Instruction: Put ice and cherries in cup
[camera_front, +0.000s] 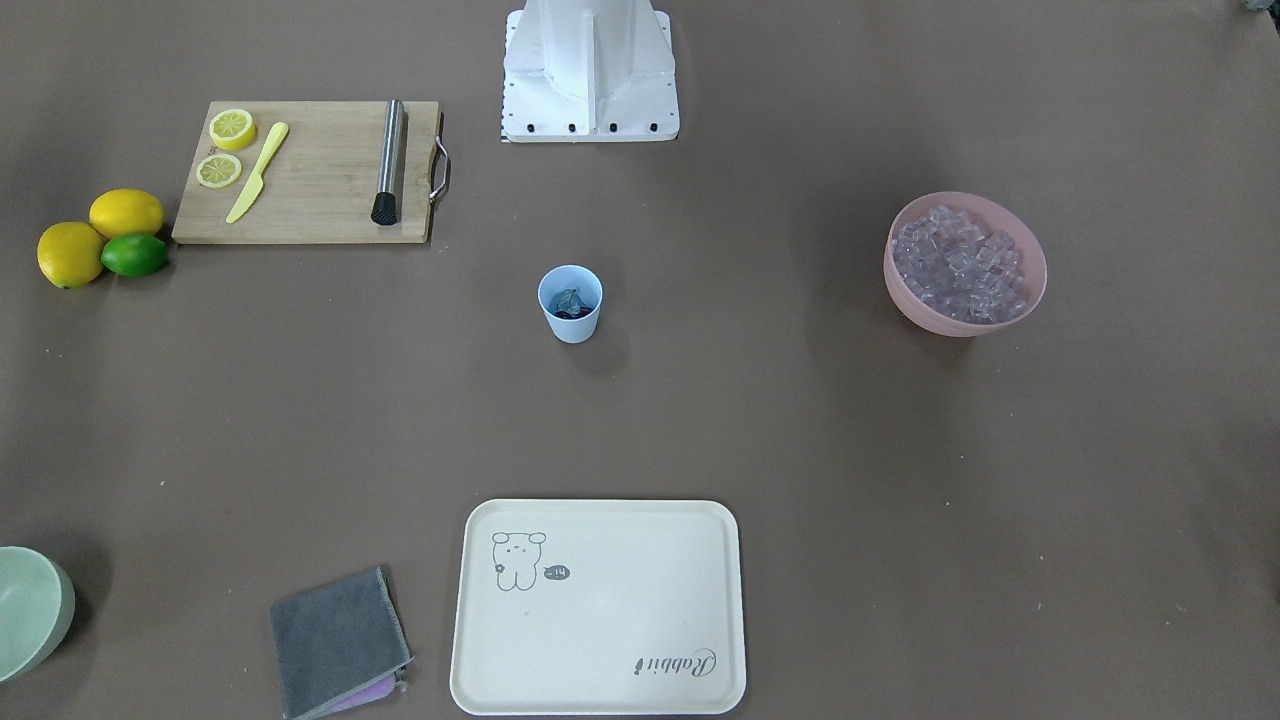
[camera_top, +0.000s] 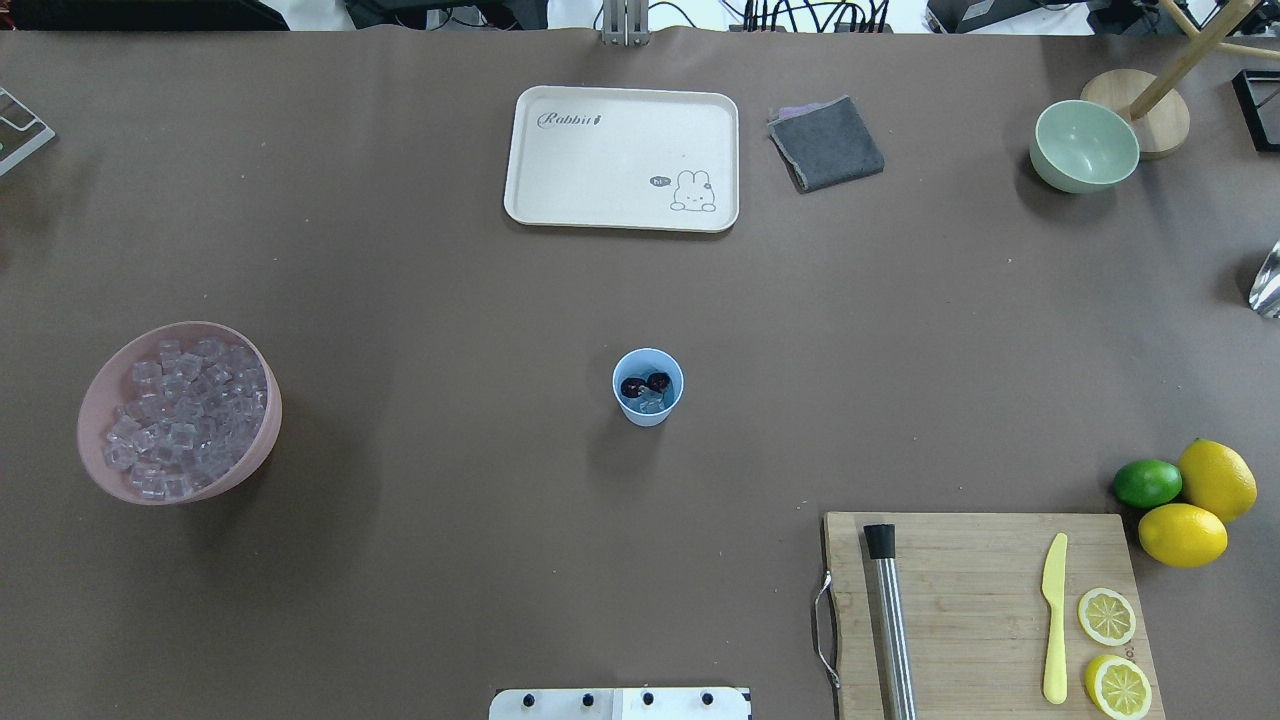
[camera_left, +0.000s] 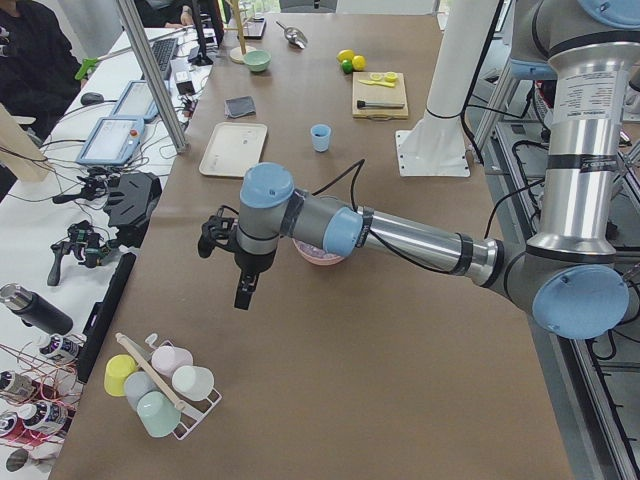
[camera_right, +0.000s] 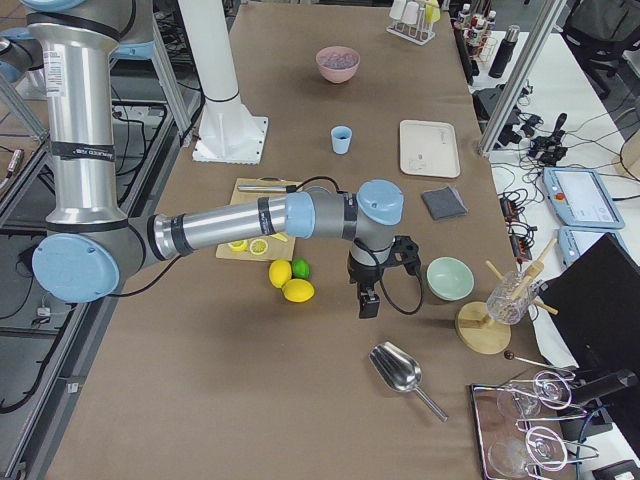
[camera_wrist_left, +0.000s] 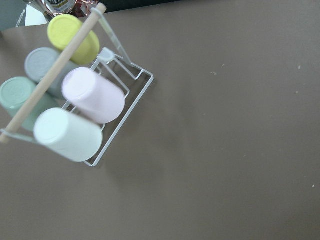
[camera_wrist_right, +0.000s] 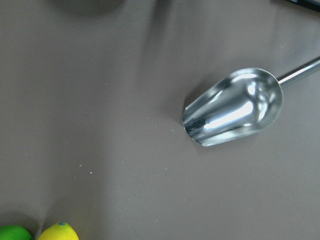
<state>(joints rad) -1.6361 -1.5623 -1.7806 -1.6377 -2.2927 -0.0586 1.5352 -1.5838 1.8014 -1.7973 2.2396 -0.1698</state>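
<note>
The small blue cup (camera_top: 648, 388) stands upright in the middle of the table (camera_top: 420, 300). Inside it sit the two dark cherries (camera_top: 659, 381) on top of a few bits of ice (camera_top: 650, 404). The rest of the ice fills the pink bowl (camera_top: 268, 445), well apart from the cup. So the job looks done, or very close to it. The left tool (camera_left: 243, 285) hangs over one end of the table, and the right tool (camera_right: 369, 301) hangs over the other end, near the shiny scoop (camera_wrist_right: 232, 107). Both are far from the cup. I cannot tell if either tool is apart or together, because only the side views show them. The best thing now, I think, is to keep both arms away from the cup so it does not tip. If more ice is wanted, go slow and drop it in gently.
</note>
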